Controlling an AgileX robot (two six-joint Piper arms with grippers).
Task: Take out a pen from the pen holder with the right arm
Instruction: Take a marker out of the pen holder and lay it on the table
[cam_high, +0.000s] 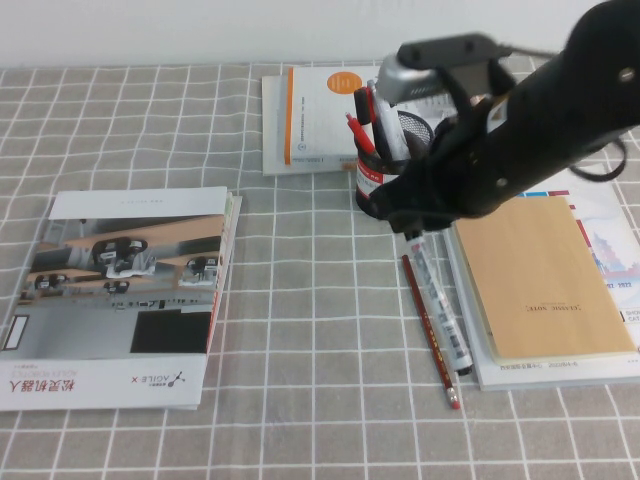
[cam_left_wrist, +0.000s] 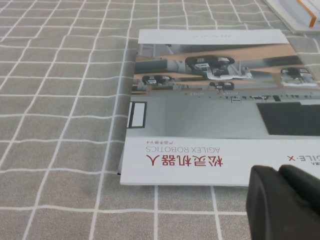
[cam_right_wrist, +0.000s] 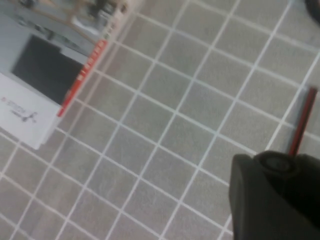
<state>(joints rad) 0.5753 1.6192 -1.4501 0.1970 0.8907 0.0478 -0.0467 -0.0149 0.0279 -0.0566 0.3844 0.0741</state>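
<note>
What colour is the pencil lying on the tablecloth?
The pencil is dark red; high view.

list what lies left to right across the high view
glossy grey-and-white agilex brochure → white booklet with orange spine → red pencil → tan paper notebook; right gripper sits at the black mesh pen holder; left gripper near the brochure, outside this view

Setting: office-style desk rigged as a robot test bench. Evidence: grey checked cloth (cam_high: 300, 300) over the table, 1 AgileX Robotics brochure (cam_high: 120, 300), 1 tan notebook (cam_high: 545, 275), mesh pen holder (cam_high: 375, 190), 1 marker pen (cam_high: 445, 310), 1 red pencil (cam_high: 428, 330). Plain white wall (cam_high: 150, 30) behind.
</note>
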